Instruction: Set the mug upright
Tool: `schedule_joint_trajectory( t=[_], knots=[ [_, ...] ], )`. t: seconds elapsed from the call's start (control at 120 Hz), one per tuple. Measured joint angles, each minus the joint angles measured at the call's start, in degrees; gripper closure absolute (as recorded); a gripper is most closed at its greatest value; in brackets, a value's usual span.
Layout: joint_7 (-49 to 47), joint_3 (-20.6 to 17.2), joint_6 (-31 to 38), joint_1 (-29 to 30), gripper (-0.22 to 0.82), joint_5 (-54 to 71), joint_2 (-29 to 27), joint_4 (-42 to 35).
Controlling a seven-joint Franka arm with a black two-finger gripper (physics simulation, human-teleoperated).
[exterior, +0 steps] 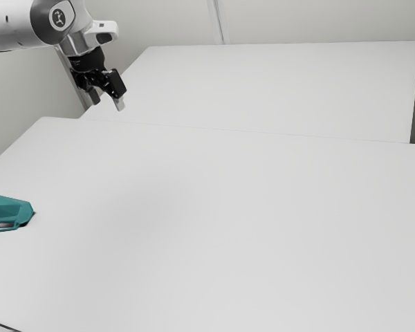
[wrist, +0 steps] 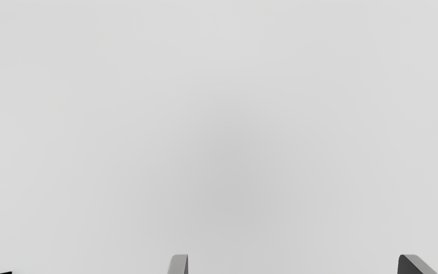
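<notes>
Hanging toward the exterior view's upper left, the pincer point(exterior: 107, 102) is well apart from the teal mug point(exterior: 11, 213), which lies tipped on the bench point(exterior: 228, 228) at that view's left edge. From the pincer, the mug is lower, toward the camera and somewhat leftward in the view; its long axis seems to run roughly left to right. In the wrist view, the fingers point(wrist: 178, 265) stand spread, nothing between them.
</notes>
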State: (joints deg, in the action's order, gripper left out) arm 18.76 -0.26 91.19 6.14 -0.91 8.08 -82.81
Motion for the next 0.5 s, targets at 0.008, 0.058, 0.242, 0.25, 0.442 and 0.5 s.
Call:
schedule_joint_trajectory(
  t=[0.008,0.058,0.242,0.25,0.442,0.5],
  knots=[
    [-0.01,0.00,0.02,-0.01,0.00,-0.01,0.00,0.00],
    [-0.06,0.00,0.12,-0.03,0.00,-0.15,0.03,0.00],
    [-0.04,0.02,0.31,0.12,0.00,-0.42,-1.00,-0.48],
    [-0.04,0.03,0.31,0.14,0.00,-0.42,-1.13,-0.50],
    [0.04,4.69,-1.20,-1.00,0.00,-1.92,-3.99,-1.22],
    [0.73,9.03,-2.77,-0.69,0.00,-5.14,-4.14,-1.11]
  ],
)
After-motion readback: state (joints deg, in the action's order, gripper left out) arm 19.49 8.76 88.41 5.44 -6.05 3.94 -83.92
